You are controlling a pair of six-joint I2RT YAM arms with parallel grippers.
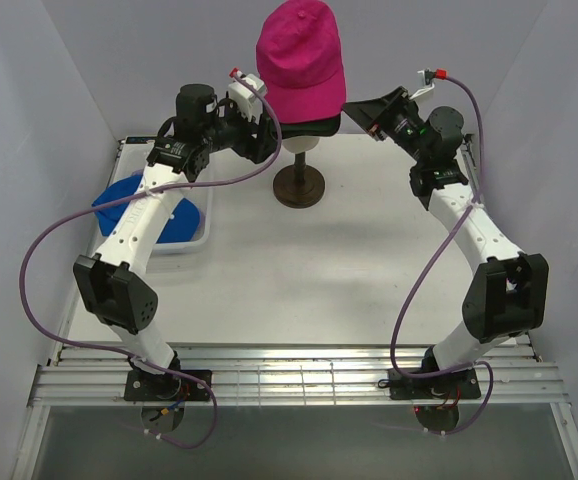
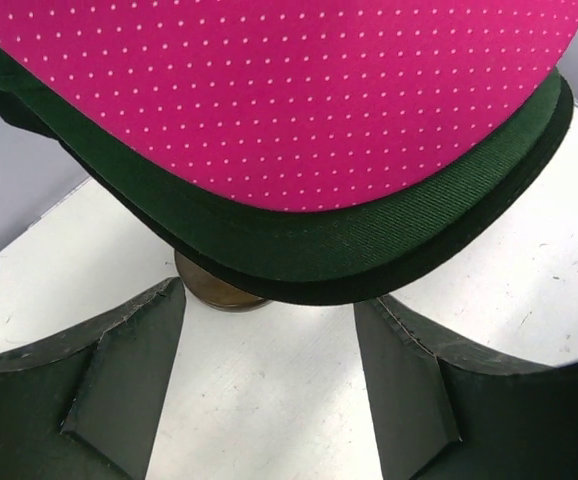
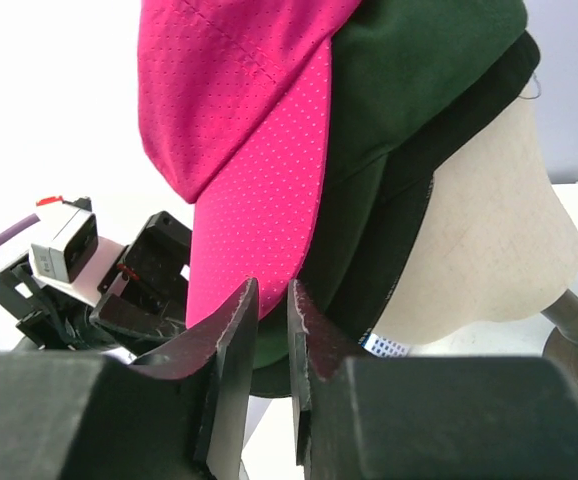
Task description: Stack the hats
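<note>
A magenta hat (image 1: 301,50) tops the stack on the cream mannequin head (image 3: 489,240). Under it sit a dark green hat (image 3: 409,70) and a black hat (image 3: 459,130). A bright blue hat (image 1: 119,205) lies in the white basket at the left. My left gripper (image 1: 267,135) hangs just left of the head. In its wrist view it (image 2: 271,330) stands wide open below the layered brims, holding nothing. My right gripper (image 1: 357,108) is at the head's right side. Its fingers (image 3: 272,290) are a narrow slit apart, with the magenta brim (image 3: 269,220) showing beyond them and nothing gripped.
The head rests on a brown round stand (image 1: 299,185) at the back middle of the white table. The white basket (image 1: 194,240) sits by the left edge under the left arm. Grey walls close in on both sides, and a slatted metal rail (image 1: 299,375) runs along the near edge.
</note>
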